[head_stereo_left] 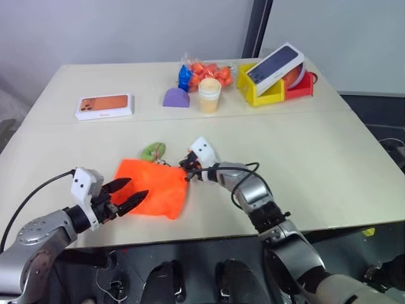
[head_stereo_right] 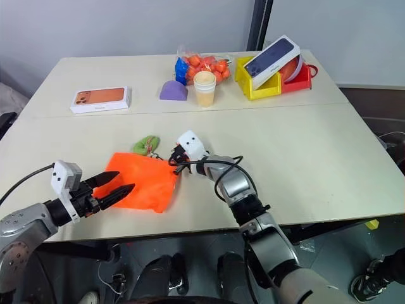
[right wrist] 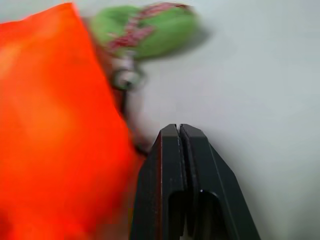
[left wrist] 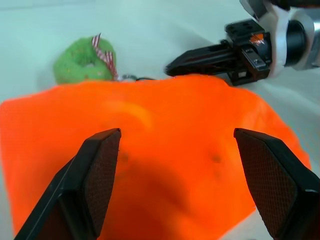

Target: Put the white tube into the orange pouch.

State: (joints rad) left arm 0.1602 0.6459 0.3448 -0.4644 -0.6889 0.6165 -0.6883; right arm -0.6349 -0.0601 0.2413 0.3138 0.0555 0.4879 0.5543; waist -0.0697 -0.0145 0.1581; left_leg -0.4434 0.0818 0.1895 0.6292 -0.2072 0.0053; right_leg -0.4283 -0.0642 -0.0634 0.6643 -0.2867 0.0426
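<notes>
With the white tube not seen on the table, the right gripper [right wrist: 180, 131] is closed on nothing beside the flat neon-orange fabric pouch [head_stereo_left: 155, 188], the left gripper [head_stereo_left: 130, 192] is spread wide over it, so the pouch could be dragged if fabric is snagged.

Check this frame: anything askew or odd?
The navy-topped phone box lies tilted across the yellow bin and red bin instead of resting flat. Otherwise nothing stands out.
</notes>
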